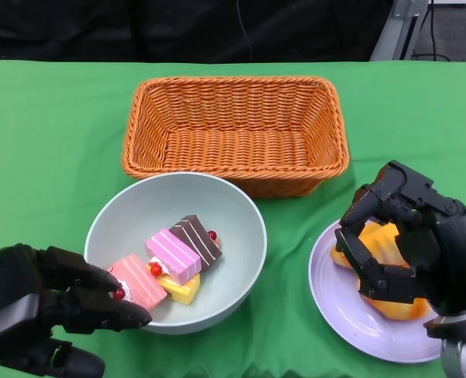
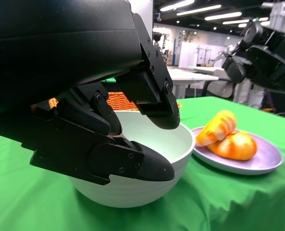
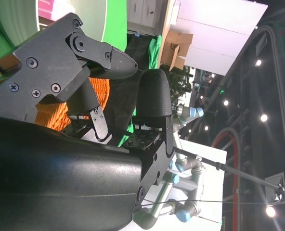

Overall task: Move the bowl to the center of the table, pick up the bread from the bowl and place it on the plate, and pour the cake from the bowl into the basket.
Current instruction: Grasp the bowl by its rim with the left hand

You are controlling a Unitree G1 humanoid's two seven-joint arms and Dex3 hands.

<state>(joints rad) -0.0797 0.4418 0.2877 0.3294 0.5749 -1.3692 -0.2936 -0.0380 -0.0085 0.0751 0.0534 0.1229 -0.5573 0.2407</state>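
Observation:
A pale grey bowl [image 1: 138,213] sits in front of the orange wicker basket [image 1: 233,126] and holds several toy cake slices [image 1: 174,256]: pink, brown-striped and yellow. My left hand [image 1: 44,307] is at the bowl's near-left rim, with its fingers [image 2: 157,96] over the rim and another below it outside the wall [image 2: 128,192]; the bowl stands level. The orange-yellow bread [image 1: 384,236] lies on the lilac plate [image 1: 335,307]. My right hand [image 1: 410,236] hovers above the bread [image 2: 229,139] with its fingers nearly closed, apart from it.
The basket is empty and close behind the bowl. The plate [image 2: 263,161] lies right of the bowl, near the table's front edge. Green cloth covers the table. The right wrist view shows mostly my own hand [image 3: 70,72] and a strip of basket [image 3: 51,113].

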